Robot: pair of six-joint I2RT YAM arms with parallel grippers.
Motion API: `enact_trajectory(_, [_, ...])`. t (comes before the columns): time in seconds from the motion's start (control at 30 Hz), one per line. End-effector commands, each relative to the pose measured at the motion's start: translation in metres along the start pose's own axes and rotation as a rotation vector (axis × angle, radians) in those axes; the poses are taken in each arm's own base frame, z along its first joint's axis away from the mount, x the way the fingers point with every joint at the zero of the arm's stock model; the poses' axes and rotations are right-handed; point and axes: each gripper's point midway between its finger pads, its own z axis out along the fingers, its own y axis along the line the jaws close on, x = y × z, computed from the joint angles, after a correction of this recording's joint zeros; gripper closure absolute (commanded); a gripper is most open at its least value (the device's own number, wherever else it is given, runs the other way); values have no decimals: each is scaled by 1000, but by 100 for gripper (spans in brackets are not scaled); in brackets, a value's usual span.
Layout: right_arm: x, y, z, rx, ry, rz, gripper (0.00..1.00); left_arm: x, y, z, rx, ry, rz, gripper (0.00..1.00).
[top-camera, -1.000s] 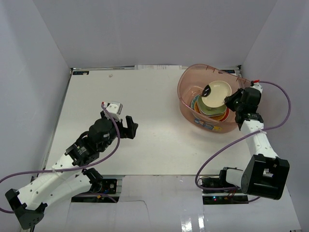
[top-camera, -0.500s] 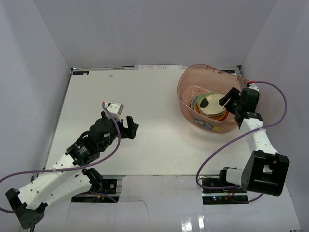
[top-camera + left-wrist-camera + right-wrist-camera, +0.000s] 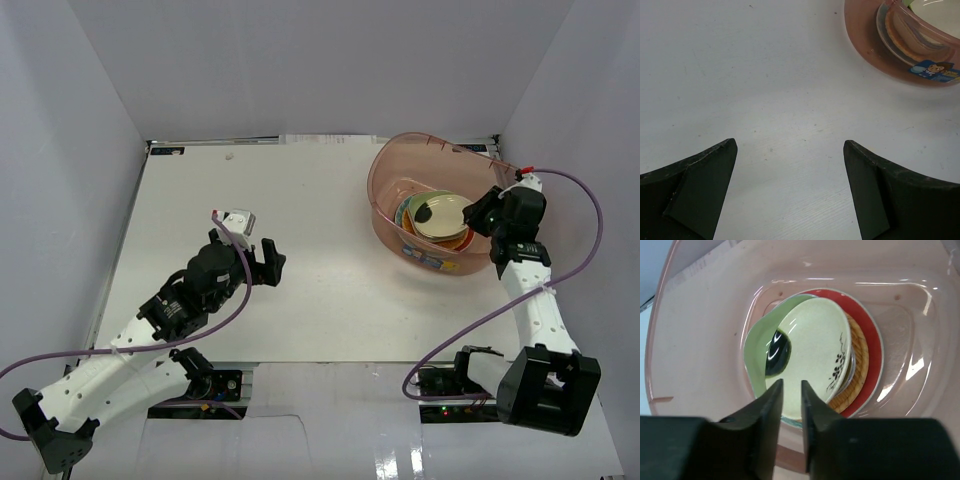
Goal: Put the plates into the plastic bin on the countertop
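Note:
The plastic bin (image 3: 385,160) stands at the back right of the countertop (image 3: 300,200). Inside it the plates lie stacked: a cream plate (image 3: 440,213) with a dark patch and a small flower print on top, over a green one (image 3: 755,345), an orange woven one (image 3: 857,370) and a red one (image 3: 872,340). My right gripper (image 3: 487,212) hovers at the bin's right rim, just above the stack. Its jaws stand a narrow gap apart and hold nothing (image 3: 792,382). My left gripper (image 3: 248,252) is wide open and empty over the bare countertop, far left of the bin (image 3: 790,145).
White walls close in the countertop on the left, back and right. The bin's near wall carries a small blue sticker (image 3: 935,70). No plates lie on the countertop outside the bin.
The right gripper held the cream plate tilted over the bin, let it down onto the stack, then drew back toward the right rim. The left arm has not moved.

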Motion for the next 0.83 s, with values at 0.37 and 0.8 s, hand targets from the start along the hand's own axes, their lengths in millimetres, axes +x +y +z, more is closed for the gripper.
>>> enact_trajectory(0.37, [-76,189,-207,-850,-357,-217,16,-121,-41,-59,212,-286,-119,2])
enact_trajectory(0.8, [-89,164,-311,-802,-663,-200,10,-176,-37,-125,283,-464,-195,2])
